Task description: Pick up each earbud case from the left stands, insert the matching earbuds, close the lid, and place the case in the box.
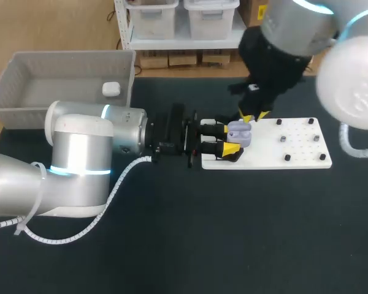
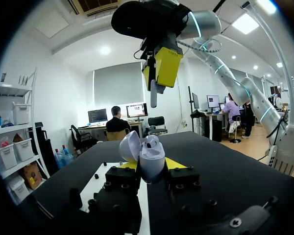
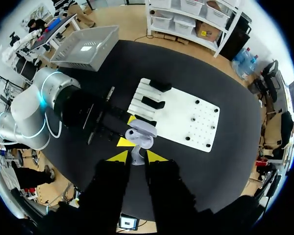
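- Now inserting: left gripper (image 1: 235, 140), jaws clamped on the open case (image 1: 240, 132) at 3 o'clock.
- Right gripper (image 1: 253, 114), jaws pinching an earbud (image 2: 153, 94) just above.
- Next, I'd lower it squarely into its socket.

A black table (image 1: 233, 233) bears a white pegged board (image 1: 300, 148).

right hand (image 3: 137, 156) gripping earbud (image 3: 136, 160), over open lilac case (image 3: 142, 133)
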`<move>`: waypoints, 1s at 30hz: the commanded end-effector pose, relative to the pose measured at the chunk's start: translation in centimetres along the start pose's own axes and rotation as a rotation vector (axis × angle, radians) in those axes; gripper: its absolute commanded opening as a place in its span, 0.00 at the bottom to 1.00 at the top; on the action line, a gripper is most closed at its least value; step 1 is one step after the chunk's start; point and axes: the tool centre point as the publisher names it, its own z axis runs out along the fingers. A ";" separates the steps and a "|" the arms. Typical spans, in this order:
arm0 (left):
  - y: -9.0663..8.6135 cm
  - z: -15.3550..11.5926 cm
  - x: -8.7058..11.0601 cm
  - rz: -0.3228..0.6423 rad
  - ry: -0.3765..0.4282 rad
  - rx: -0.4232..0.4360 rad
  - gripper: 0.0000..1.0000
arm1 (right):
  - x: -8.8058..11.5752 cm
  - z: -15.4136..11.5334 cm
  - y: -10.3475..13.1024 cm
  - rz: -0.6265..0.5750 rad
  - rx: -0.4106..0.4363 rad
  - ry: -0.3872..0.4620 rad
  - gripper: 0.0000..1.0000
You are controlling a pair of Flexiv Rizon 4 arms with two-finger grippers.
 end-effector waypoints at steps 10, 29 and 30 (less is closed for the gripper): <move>-0.1 0.0 -0.1 0.001 0.002 -0.006 0.00 | -0.8 2.4 0.4 -0.038 0.019 0.094 0.00; -0.1 0.0 -0.1 0.001 0.002 -0.006 0.00 | -0.6 3.3 1.2 -0.086 0.037 0.103 0.00; -0.1 0.0 -0.1 0.001 0.002 -0.006 0.00 | -0.6 3.4 1.2 -0.087 0.038 0.104 0.00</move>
